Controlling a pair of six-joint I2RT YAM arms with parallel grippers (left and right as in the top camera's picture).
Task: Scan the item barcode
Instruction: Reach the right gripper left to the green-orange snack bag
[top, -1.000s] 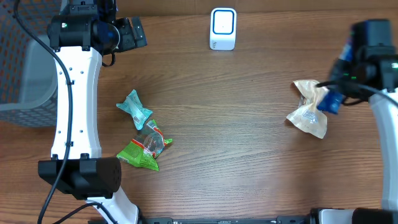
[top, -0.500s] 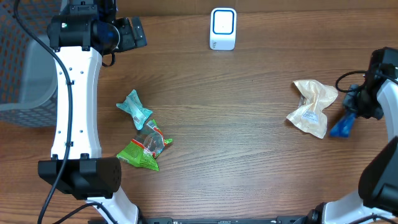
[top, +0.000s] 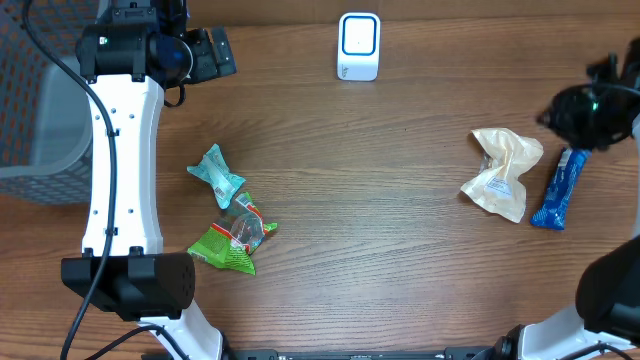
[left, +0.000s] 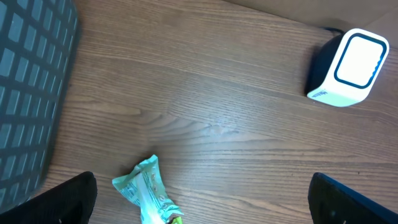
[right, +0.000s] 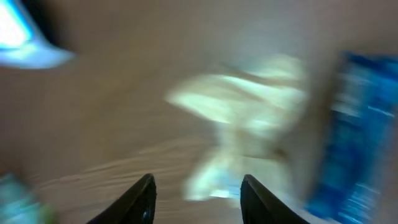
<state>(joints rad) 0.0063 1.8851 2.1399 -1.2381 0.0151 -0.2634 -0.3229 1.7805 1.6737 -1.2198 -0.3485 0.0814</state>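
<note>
Overhead, blue bar (top: 557, 188): flat on surface (top: 400, 250), far right of scanner (top: 359, 46); likely staged for scanning.
Right jaws: parted, empty.
Left jaws: spread wide, empty, left of scanner.

Overhead top-down, left wrist nearer, sharing scanner (top: 359, 46)

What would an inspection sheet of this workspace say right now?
Surface: wooden table, no spills seen.
Job's things: white scanner at the far edge; blue bar beside beige packet; teal packet and green packet close together.
Clutter: nothing seen.
Grippers: left gripper open, empty; right gripper open, empty, its view blurred.
Cables: black cable along the left arm.
Surroundings: grey basket at the left.
</note>
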